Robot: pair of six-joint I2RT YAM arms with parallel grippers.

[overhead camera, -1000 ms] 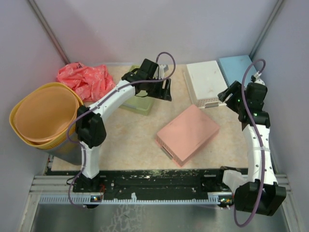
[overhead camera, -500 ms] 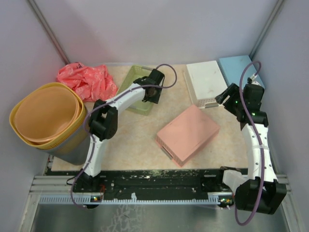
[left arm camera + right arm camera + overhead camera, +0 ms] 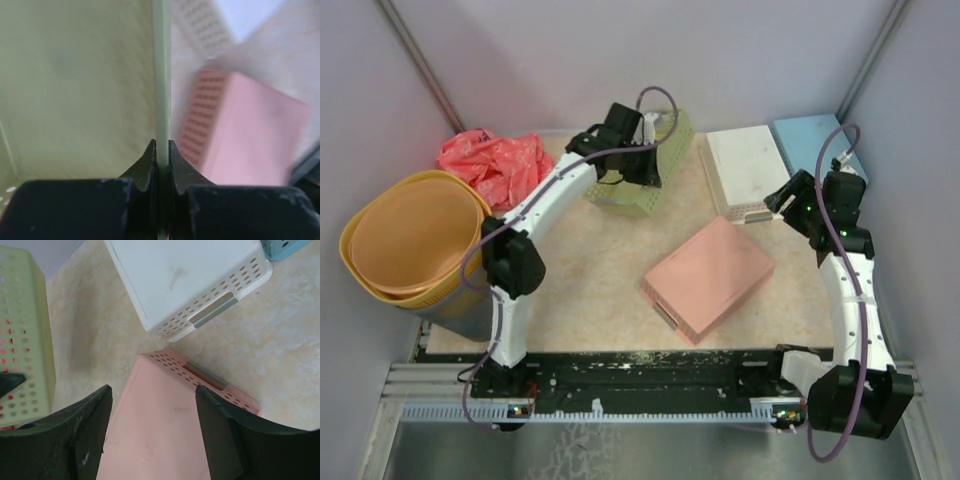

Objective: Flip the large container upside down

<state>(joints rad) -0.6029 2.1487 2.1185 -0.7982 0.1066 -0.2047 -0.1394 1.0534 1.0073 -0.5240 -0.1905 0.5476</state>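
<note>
- Sitting at the far left edge of the desk (image 3: 590, 270), a stack of yellow tubs (image 3: 415, 235) faces open side up, with a crumpled red bag (image 3: 495, 162) just behind it near the back wall.
- Reaching toward the back of the desk, the left arm has its end effector (image 3: 642, 162) at the green container (image 3: 665, 160), the task's thing, which lies between the red bag and the white container (image 3: 748, 170).
- Tipped up off its base, the green container shows a perforated side wall to the top camera (its lower edge looks to be on the desk, though I cannot tell for certain).
- In the left wrist view, the left end effector (image 3: 161, 145) is pinched nearly closed on a thin green wall edge of the container (image 3: 75, 90), a finger on either side of it.
- Near the middle, a pink container (image 3: 710, 275) lies upside down, set at an angle.
- Behind it to the right, the white container also lies upside down, with a blue container (image 3: 810, 140) just beside it in the back right corner.
- At the right, the right end effector (image 3: 790, 195) hovers by the front right corner of the white container.
- In its wrist view, the right end effector (image 3: 152, 392) is spread wide and grips nothing.
</note>
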